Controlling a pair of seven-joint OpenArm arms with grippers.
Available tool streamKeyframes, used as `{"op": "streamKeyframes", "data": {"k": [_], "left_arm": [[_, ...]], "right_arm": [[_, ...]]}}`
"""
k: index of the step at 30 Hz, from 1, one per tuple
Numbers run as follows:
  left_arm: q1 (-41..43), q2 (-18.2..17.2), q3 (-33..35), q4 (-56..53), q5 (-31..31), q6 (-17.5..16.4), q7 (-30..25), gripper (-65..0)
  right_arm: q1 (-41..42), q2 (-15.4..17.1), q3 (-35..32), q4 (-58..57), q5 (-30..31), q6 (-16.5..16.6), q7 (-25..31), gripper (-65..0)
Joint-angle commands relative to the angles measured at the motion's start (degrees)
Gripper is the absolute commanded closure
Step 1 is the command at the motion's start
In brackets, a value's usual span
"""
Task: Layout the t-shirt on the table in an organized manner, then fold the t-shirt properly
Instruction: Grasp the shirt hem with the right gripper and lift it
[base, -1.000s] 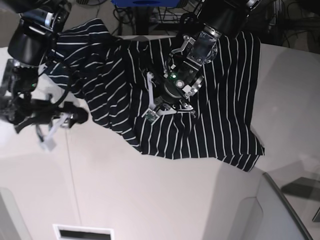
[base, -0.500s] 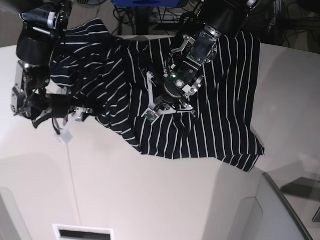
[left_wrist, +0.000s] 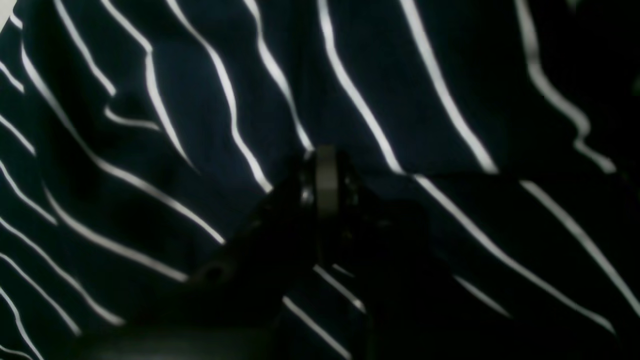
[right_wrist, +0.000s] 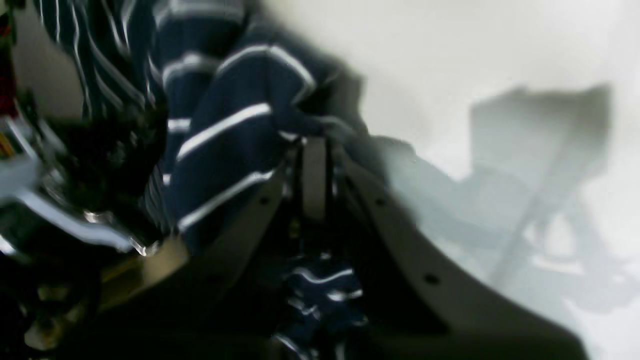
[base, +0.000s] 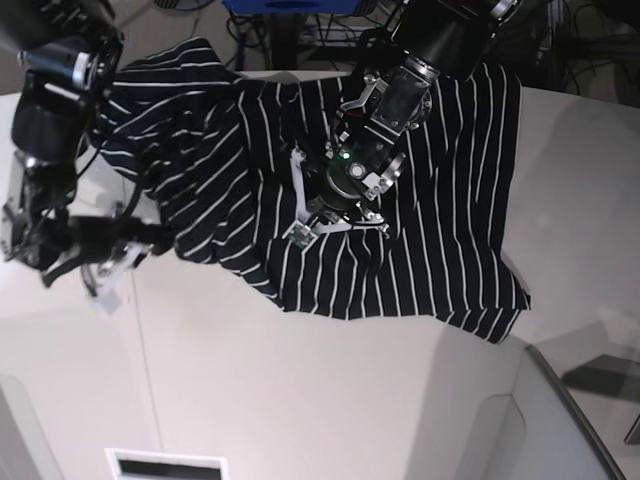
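The table (base: 300, 400) carries the t-shirt (base: 440, 200), rumpled across its far half, long axis running across the table's width. The left gripper (base: 335, 215), jaws pressed together, bears down mid-shirt. The right gripper (right_wrist: 312, 150) pinches the shirt's edge at the table's side nearest it, the cloth trailing from those jaws back toward the left gripper, so an outward pull looks likely.
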Motion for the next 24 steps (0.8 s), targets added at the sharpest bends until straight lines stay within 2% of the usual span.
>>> {"op": "streamKeyframes", "data": {"k": [1, 4, 9, 13, 14, 16, 17, 19, 21, 22, 24], "left_arm": [[0.0, 0.0, 0.0, 0.0, 0.1, 0.1, 1.7, 0.0], [0.0, 0.0, 0.0, 0.0, 0.1, 0.1, 1.7, 0.0], [0.0, 0.0, 0.0, 0.3, 0.2, 0.1, 1.7, 0.0], [0.0, 0.0, 0.0, 0.4, 0.2, 0.1, 1.8, 0.0], [0.0, 0.0, 0.0, 0.4, 0.2, 0.1, 1.8, 0.0], [0.0, 0.0, 0.0, 0.4, 0.2, 0.1, 1.8, 0.0], [0.0, 0.0, 0.0, 0.4, 0.2, 0.1, 1.8, 0.0], [0.0, 0.0, 0.0, 0.4, 0.2, 0.1, 1.8, 0.0], [-0.1, 0.0, 0.0, 0.4, 0.2, 0.1, 1.8, 0.0], [-0.1, 0.0, 0.0, 0.4, 0.2, 0.1, 1.8, 0.0], [-0.2, 0.0, 0.0, 0.4, 0.2, 0.1, 1.8, 0.0]], "right_arm": [[2.3, 1.0, 0.1, 1.0, 1.4, 0.1, 0.6, 0.0], [4.5, 2.8, 0.1, 1.0, 1.1, 0.0, 0.8, 0.0], [6.3, 6.4, -0.4, 1.0, 1.0, -0.4, 5.7, 0.0], [6.5, 9.0, -0.5, 2.6, 1.0, -6.0, 10.5, 0.0], [6.3, 9.2, -0.5, 3.4, 1.3, -6.6, 10.4, 0.0], [6.4, 8.8, 0.0, 4.7, 1.4, -6.5, 6.5, -1.5], [6.6, 8.7, 0.0, 4.8, 1.4, -6.5, 3.4, -6.0], [7.5, 7.1, 0.2, 4.7, 3.7, -6.5, -2.1, -21.8], [6.1, 5.5, 1.5, 4.7, 9.5, -6.5, -3.7, -34.1], [5.6, 5.1, 1.6, 4.1, 11.8, -6.7, -3.8, -36.2], [5.6, 4.5, 0.0, 1.2, 13.9, -6.9, -3.1, -36.5]]}}
